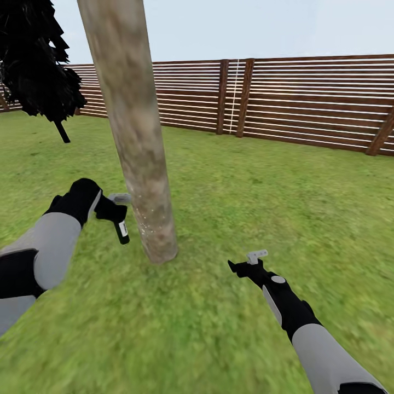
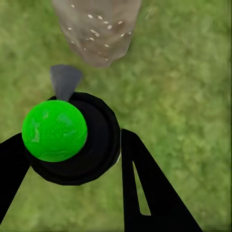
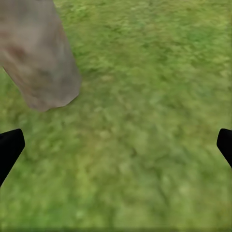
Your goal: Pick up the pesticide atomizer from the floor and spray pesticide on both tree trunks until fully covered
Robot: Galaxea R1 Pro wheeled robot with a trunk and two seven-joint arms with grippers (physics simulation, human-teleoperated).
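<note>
A thick, mottled beige-grey tree trunk (image 1: 137,126) rises straight out of the green lawn (image 1: 262,191) just ahead of me, between my two arms and nearer my left one. My left gripper (image 1: 112,210) is pinched on the small black pesticide atomizer with a white patch (image 1: 121,230), which hangs tilted just beside the trunk's lower part, close to it though I cannot tell if it touches. In the left wrist view the atomizer (image 2: 92,145) sits between my black fingers (image 2: 145,188) with a bright green ball (image 2: 54,130) on it, and the trunk base (image 2: 96,29) beyond carries small white specks.

My right gripper (image 1: 246,264) hovers low over the grass to the right of the trunk, fingers spread wide with nothing between them; its wrist view shows the trunk foot (image 3: 38,63) meeting the ground and open grass (image 3: 145,121) past it.

A black narrow conifer (image 1: 35,60) stands further off to the left. A brown horizontal-slat wooden fence (image 1: 306,104) closes the lawn behind the trunk, well apart from it. The grass to the right of the trunk and up to the fence lies open and flat.
</note>
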